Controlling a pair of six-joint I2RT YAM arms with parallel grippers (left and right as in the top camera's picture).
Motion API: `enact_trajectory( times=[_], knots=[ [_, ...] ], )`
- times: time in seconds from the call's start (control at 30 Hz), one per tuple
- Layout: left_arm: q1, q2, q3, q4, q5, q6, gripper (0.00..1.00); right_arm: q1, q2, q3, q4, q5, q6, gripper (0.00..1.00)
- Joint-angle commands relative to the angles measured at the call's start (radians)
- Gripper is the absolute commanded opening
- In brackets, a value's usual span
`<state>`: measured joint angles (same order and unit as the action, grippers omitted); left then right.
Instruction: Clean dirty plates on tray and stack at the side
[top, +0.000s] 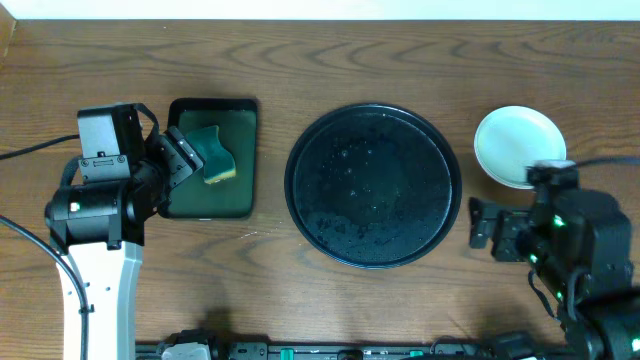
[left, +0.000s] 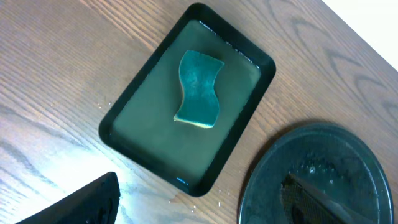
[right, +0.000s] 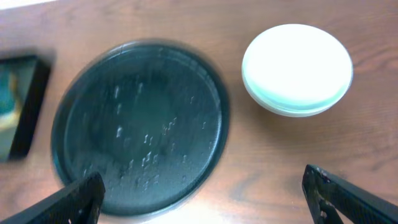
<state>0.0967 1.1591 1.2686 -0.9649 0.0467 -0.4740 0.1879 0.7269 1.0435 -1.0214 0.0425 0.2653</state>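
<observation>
Seeing the black tray (top: 373, 186) bare, the plates (top: 518, 145) stacked on the worktop (top: 300, 60) just right of it, and both left fingers (left: 87, 202) and right fingers (right: 348, 196) spread apart holding nothing, I'd say the job now is simply to draw away without nudging that stack.

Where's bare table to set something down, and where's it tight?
Free: the wood strip between the green tray and the round tray, the far band of table above both, and the round tray itself, only wet. Tight: right of it, where the plates and right gripper sit close.
</observation>
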Motion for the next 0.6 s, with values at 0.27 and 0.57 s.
enact_trajectory(
  times=[0.27, 0.57],
  knots=[
    [0.002, -0.003, 0.009, -0.003, -0.002, 0.003, 0.83, -0.222, -0.449, -0.501, 0.349, -0.174, -0.14, 0.99],
    [0.002, -0.003, 0.009, -0.003, -0.002, 0.002, 0.83, -0.22, -0.654, -0.787, 0.626, -0.175, -0.14, 0.99]
  ],
)
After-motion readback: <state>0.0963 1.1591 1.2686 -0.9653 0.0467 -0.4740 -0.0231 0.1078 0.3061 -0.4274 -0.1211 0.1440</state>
